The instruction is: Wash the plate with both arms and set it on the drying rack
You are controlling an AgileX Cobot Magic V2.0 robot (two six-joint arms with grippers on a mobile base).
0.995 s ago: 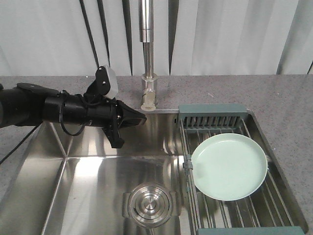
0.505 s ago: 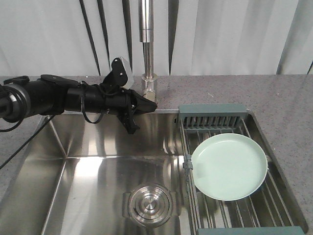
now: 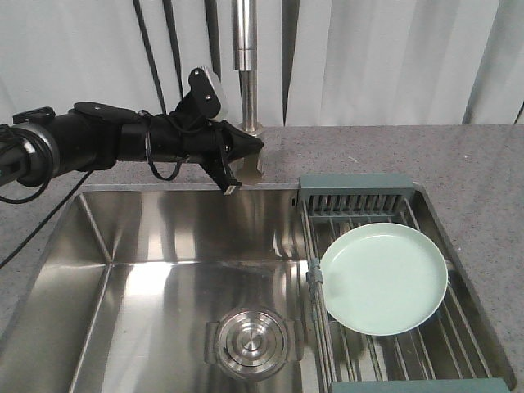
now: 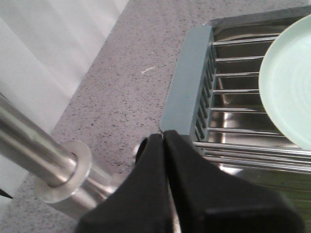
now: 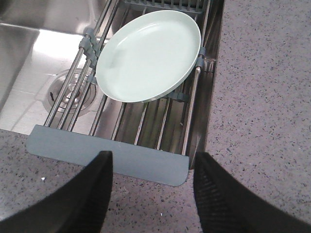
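Note:
The pale green plate (image 3: 385, 278) lies flat on the rods of the drying rack (image 3: 356, 184) over the right part of the sink; it also shows in the right wrist view, plate (image 5: 148, 56). My left gripper (image 3: 254, 147) is shut and empty, its tip at the faucet's base, well left of the plate. In the left wrist view the shut left gripper (image 4: 163, 137) points at the near end of the rack's slotted end bar (image 4: 187, 92), with the plate (image 4: 291, 82) off to the right. My right gripper (image 5: 152, 155) is open above the counter, just before the rack's near end bar (image 5: 63, 145).
A tall steel faucet (image 3: 246, 65) rises behind the sink basin (image 3: 164, 270), which has a round drain (image 3: 251, 341). Speckled grey counter (image 3: 483, 172) surrounds the sink. White curtains hang behind.
The left arm has swung right and back, bringing its shut gripper to the faucet base. The plate has not moved.

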